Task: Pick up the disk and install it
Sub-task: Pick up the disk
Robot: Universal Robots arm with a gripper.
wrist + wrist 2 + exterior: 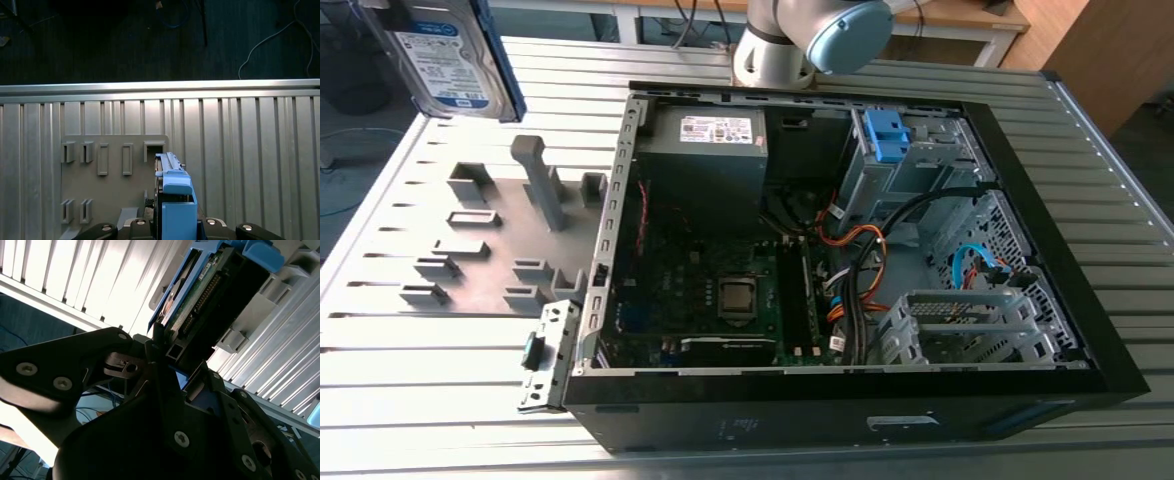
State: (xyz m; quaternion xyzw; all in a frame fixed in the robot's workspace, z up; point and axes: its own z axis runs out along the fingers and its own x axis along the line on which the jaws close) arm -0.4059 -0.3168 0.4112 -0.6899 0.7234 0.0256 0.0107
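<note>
**While the disk hangs in the jaws, treat it as dense and delicate**

Although the slatted table point(427, 350) and the open computer case point(854, 415) take up most of the exterior view, your concern sits at that view's upper left. The disk point(447, 50) is held there on edge, clear of the table and above the grey slotted fixture plate point(507, 215). It is well apart from the case and from the bare blue bracket point(886, 135) inside it.

In the second wrist view the gripper point(172, 355) is closed on the disk. Its jaws clamp one end, and the rest of the drive stands out past them, unsupported.

Judge the drive as a stiff metal block, heavy for its size. It will not bend, but its weight will lever against a grip taken at one end. Its metal faces look smooth, so expect it to slip under a light squeeze or a quick swing.

Press on the solid metal body, not on the softer parts. The blue rails point(175, 210) along the sides are plastic and probably flex under pressure. The green circuit board point(192, 302) lies exposed on one face and is the fragile part, so keep the pads and any hard edge off it. A drive like this likely tolerates knocks poorly, so carry it gently.
</note>
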